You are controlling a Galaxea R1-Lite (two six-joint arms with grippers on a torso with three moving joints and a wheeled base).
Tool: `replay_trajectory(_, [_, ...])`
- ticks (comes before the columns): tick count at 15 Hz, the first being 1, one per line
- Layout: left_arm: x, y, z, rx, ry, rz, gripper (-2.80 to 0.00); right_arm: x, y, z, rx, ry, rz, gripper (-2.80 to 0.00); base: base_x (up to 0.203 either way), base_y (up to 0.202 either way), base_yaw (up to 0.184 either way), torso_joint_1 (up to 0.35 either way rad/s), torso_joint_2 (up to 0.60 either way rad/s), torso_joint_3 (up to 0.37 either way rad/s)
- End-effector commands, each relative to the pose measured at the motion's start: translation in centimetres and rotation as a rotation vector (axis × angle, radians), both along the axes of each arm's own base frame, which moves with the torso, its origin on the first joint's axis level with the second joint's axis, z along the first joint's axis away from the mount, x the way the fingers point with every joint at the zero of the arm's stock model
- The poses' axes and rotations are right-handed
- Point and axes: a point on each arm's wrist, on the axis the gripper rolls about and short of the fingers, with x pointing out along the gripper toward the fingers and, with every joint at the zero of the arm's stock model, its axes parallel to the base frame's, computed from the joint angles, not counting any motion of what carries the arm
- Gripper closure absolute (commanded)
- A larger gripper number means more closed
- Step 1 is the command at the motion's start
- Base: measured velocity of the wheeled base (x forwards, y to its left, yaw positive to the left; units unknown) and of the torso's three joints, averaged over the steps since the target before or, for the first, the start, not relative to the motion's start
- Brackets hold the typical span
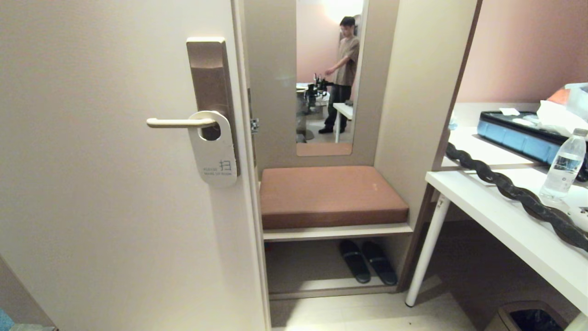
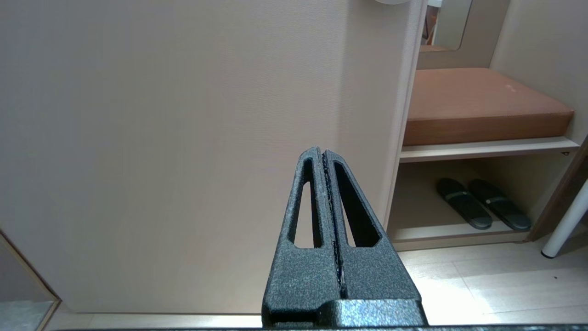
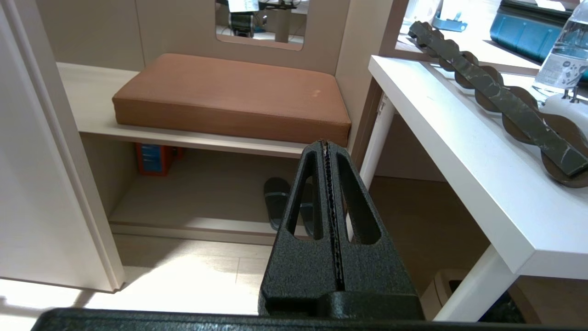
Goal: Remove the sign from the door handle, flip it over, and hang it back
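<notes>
Sign (image 1: pixel 214 149) hangs on the door handle (image 1: pixel 180 122), white side out, so we have finished: lifting it off, flipping and rehanging are all done. Left gripper (image 2: pixel 324 154) and right gripper (image 3: pixel 326 145) both have jaws closed, holding nothing, down low.

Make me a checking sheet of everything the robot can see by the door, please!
Surface: plain cream door, standing open.
Job's things: white flat door sign with grey text hangs by its oval hole on the slim cream lever handle, set in a tall bronze metal plate.
Clutter: clear plastic water bottle and blue tray on the white desk.
Grippers: left gripper low before the door, fingers shut, empty; right gripper faces the brown bench cushion, shut, empty.
Cables: nothing seen.
Surroundings: black slippers under the bench; a person in the mirror.
</notes>
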Motion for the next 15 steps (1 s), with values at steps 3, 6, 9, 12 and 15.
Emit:
replay_trajectory(3, [0.01, 0.00, 0.00, 0.000, 0.001, 0.000, 0.00, 0.00, 0.00, 0.00, -0.001, 0.000, 0.002, 0.00, 0.000, 0.000, 0.000, 0.000, 0.00, 0.000])
replay_trajectory(6, [0.01, 0.00, 0.00, 0.000, 0.001, 0.000, 0.00, 0.00, 0.00, 0.00, -0.001, 0.000, 0.002, 0.00, 0.000, 0.000, 0.000, 0.000, 0.00, 0.000])
replay_trajectory(9, [0.01, 0.00, 0.00, 0.000, 0.001, 0.000, 0.00, 0.00, 0.00, 0.00, 0.001, 0.000, 0.000, 0.00, 0.000, 0.000, 0.000, 0.000, 0.00, 0.000])
replay_trajectory(12, [0.01, 0.00, 0.00, 0.000, 0.001, 0.000, 0.00, 0.00, 0.00, 0.00, 0.010, 0.000, 0.001, 0.00, 0.000, 0.000, 0.000, 0.000, 0.00, 0.000])
replay_trajectory(15, [0.02, 0.00, 0.01, 0.000, 0.003, 0.000, 0.00, 0.00, 0.00, 0.02, 0.008, -0.001, 0.002, 0.00, 0.000, 0.000, 0.000, 0.000, 0.00, 0.000])
